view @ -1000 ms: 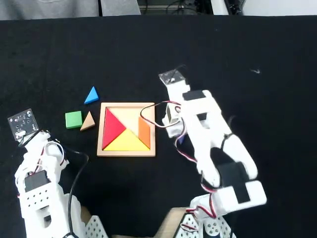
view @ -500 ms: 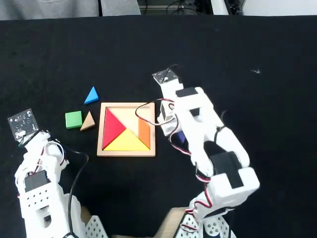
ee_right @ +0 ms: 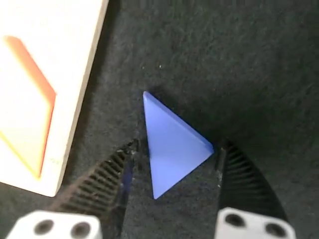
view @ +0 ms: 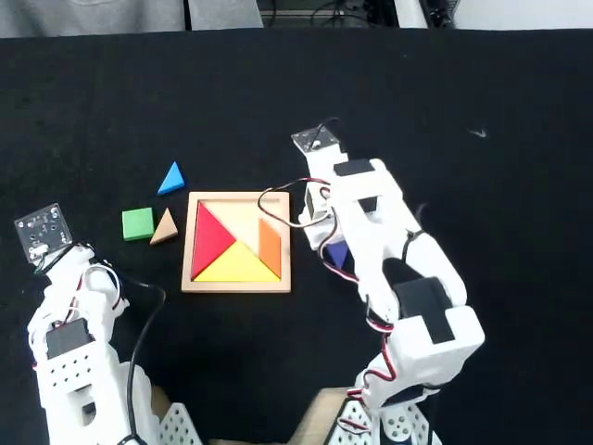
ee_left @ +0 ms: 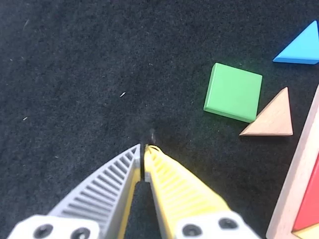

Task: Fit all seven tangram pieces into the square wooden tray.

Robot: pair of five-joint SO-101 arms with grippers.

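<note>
Right arm (view: 384, 241) is stretching forward, wrist bending down, and the right gripper (ee_right: 178, 147) is hanging low with its jaws standing wide apart. Left arm (view: 69, 343) is sitting folded back, left gripper (ee_left: 143, 148) pointing down, jaws pressing together on nothing.

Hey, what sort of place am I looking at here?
Probably a robotics lab or hobby workbench. A left arm and a right arm stand at a table covered in black cloth, a wooden tray holds tangram pieces as a test task, and cables lie past the far edge.
</note>
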